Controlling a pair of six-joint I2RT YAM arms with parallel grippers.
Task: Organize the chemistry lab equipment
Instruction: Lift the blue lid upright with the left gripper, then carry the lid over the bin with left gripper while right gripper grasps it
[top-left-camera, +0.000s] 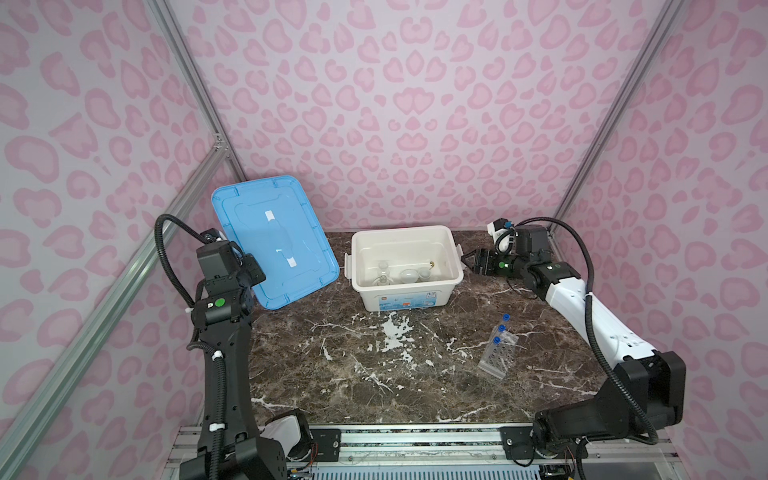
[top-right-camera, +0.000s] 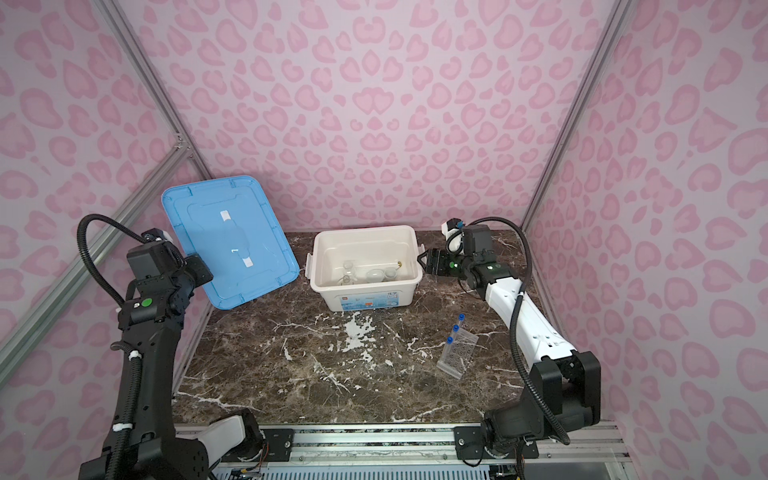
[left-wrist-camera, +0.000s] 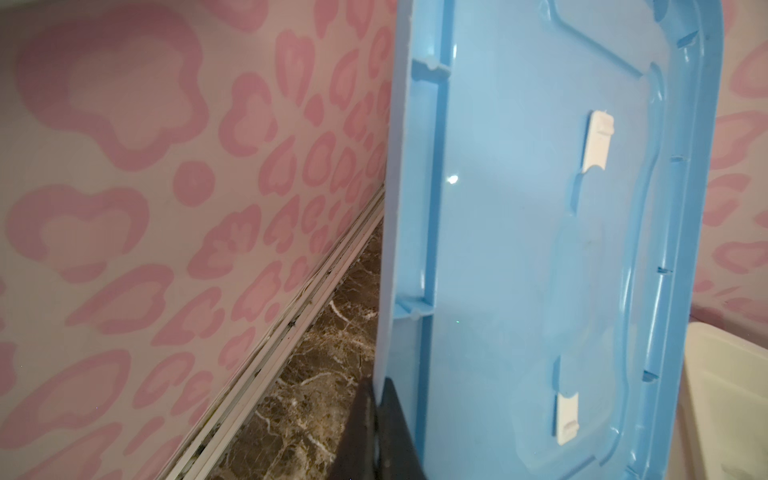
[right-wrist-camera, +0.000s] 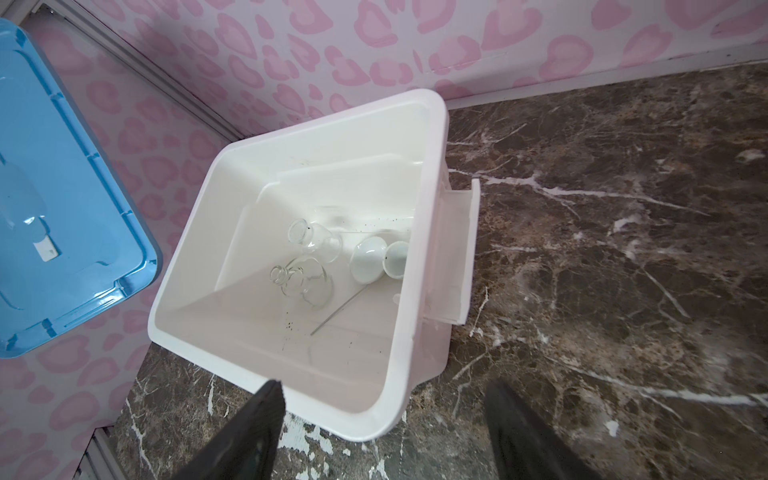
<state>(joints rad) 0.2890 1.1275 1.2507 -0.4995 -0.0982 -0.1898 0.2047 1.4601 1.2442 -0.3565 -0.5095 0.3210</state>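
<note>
- The left end effector (left-wrist-camera: 377, 432) is pinched nearly closed on the rim of a flat blue rectangular plastic lid (top-left-camera: 274, 245). It holds the lid up off the desk and tilted, with the ribbed underside facing the wrist camera.
- The lid is glossy, with rounded corners, a raised moulded outline and two small white clips along its middle.
- The right end effector (right-wrist-camera: 382, 399) is spread wide and holds nothing. In both top views it sits just beside the right end of a large white plastic storage box (top-left-camera: 399, 297). We cannot tell whether a fingertip touches the rim.
- The box is open, smooth-walled and rounded at the rim, with a printed label on its front and a hinged latch flap at each end.
- Inside it, two small clear glass flasks (right-wrist-camera: 316, 245) with conical bodies and narrow necks lie near the middle of the floor.
- Just beside the flasks are two little white ceramic dishes (right-wrist-camera: 365, 259), round, shallow and touching each other.
- A clear perforated plastic tube rack (top-left-camera: 498, 353) stands on the dark brown marble-patterned desk (top-left-camera: 353, 374), well apart from the box and nearer the right arm.
- Three clear blue-capped test tubes (top-left-camera: 501, 328) sit in a row along one side of the rack.
</note>
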